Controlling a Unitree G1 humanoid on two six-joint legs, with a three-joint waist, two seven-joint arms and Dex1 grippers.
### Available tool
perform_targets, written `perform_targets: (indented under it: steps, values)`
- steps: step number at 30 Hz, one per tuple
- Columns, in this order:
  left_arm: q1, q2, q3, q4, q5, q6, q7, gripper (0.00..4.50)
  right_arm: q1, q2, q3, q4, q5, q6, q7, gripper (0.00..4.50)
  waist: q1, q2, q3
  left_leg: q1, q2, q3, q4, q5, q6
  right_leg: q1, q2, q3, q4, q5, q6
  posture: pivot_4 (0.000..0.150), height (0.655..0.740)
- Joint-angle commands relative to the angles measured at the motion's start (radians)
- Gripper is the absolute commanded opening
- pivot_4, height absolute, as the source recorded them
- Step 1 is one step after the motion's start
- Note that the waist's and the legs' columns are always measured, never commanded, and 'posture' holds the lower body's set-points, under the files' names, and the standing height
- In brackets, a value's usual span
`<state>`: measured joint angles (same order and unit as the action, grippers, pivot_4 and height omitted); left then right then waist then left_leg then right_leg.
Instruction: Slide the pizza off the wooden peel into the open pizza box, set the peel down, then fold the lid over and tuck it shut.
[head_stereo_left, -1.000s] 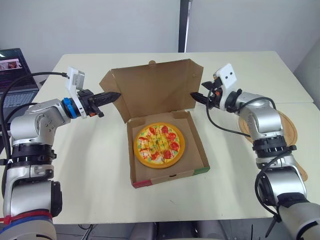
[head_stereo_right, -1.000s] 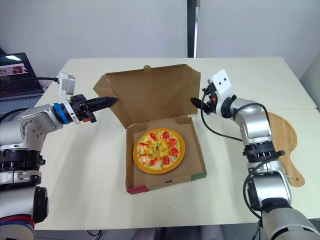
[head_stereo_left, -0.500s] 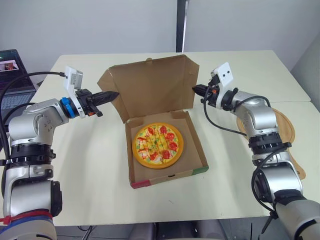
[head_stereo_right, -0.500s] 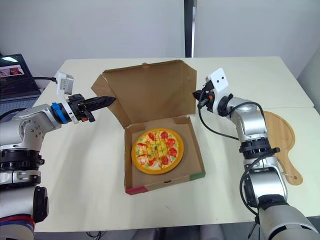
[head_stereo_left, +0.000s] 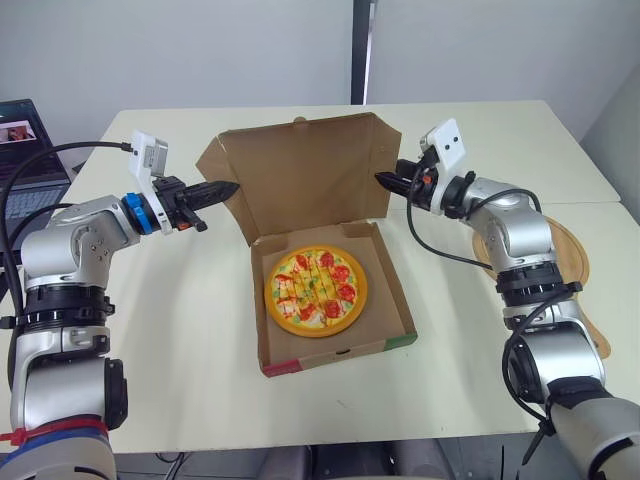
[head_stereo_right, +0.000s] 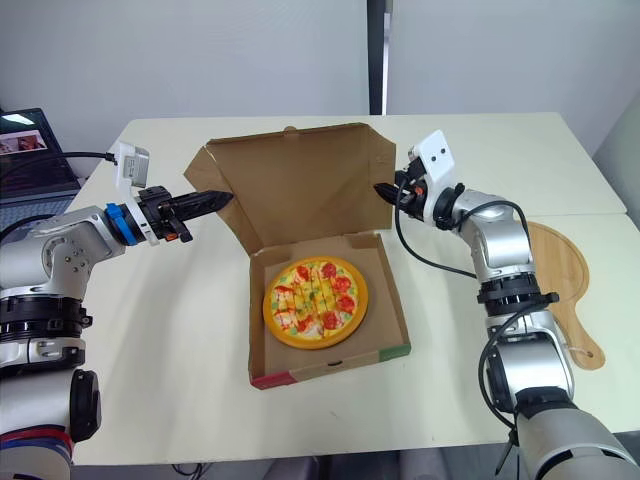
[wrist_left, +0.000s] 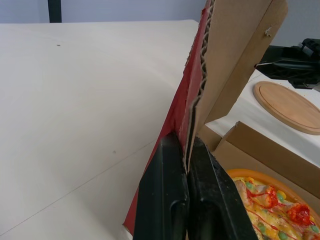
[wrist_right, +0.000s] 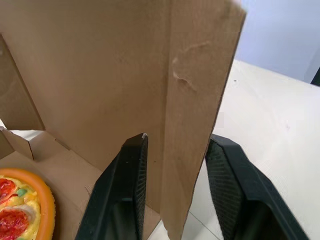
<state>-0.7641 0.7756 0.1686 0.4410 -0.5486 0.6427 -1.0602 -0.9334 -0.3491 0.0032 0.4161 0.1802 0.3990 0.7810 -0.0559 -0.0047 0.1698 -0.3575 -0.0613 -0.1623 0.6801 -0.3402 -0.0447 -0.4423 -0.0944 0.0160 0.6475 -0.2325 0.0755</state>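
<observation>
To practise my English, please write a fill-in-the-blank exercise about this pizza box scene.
1. Inside the box lies the ___.
2. The left gripper is shut on a side flap of the ___.
3. The right gripper straddles the other flap, fingers ___.
4. The wooden peel lies on the table at the robot's ___ side.
Missing words: pizza; lid; open; right.
</observation>
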Motion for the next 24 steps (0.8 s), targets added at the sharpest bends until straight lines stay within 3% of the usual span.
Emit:
perform_targets:
  steps: [1, 5, 9, 11, 17, 24]
  values:
    - [-0.01, -0.005, 0.017, -0.02, 0.0, -0.004, -0.006, 0.0, -0.045, -0.003, -0.016, -0.002, 0.022, -0.028, 0.009, 1.7, 0.0, 0.0, 0.0, 0.0, 0.0, 0.0, 0.0, 0.0, 0.0, 0.0, 0.0, 0.0, 0.0, 0.0, 0.0, 0.15, 0.74]
    - [-0.008, -0.008, 0.02, -0.024, 0.0, -0.001, -0.004, 0.0, -0.06, 0.01, -0.015, 0.024, 0.022, -0.036, 0.008, 1.7, 0.0, 0.0, 0.0, 0.0, 0.0, 0.0, 0.0, 0.0, 0.0, 0.0, 0.0, 0.0, 0.0, 0.0, 0.0, 0.15, 0.74]
    - [-0.005, -0.01, 0.024, -0.032, -0.002, 0.001, 0.001, 0.0, -0.068, 0.02, -0.01, 0.052, 0.01, -0.048, -0.004, 0.79, -0.001, 0.0, 0.0, 0.0, 0.0, 0.0, 0.0, 0.0, 0.0, 0.0, 0.0, 0.0, 0.0, 0.0, 0.0, 0.15, 0.74]
    - [-0.002, -0.011, 0.027, -0.039, -0.002, 0.004, 0.003, 0.0, -0.069, 0.021, -0.011, 0.056, 0.007, -0.053, -0.011, 0.05, -0.001, 0.0, 0.0, 0.0, 0.0, 0.0, 0.0, 0.0, 0.0, 0.0, 0.0, 0.0, 0.0, 0.0, 0.0, 0.15, 0.74]
    - [0.006, -0.04, 0.015, -0.125, 0.02, -0.011, 0.066, 0.0, -0.037, 0.001, -0.029, -0.019, -0.012, -0.039, -0.086, 0.05, -0.001, 0.0, 0.0, -0.001, 0.0, -0.001, 0.0, 0.0, 0.0, 0.0, 0.0, 0.0, 0.0, 0.0, 0.0, 0.15, 0.74]
    - [-0.006, -0.133, -0.034, -0.267, 0.055, 0.024, 0.195, 0.0, 0.094, -0.062, -0.057, -0.337, -0.004, 0.121, -0.203, 0.05, 0.001, 0.0, 0.0, -0.005, -0.002, 0.0, 0.002, 0.0, 0.0, -0.004, -0.003, 0.0, 0.002, 0.0, 0.0, 0.15, 0.74]
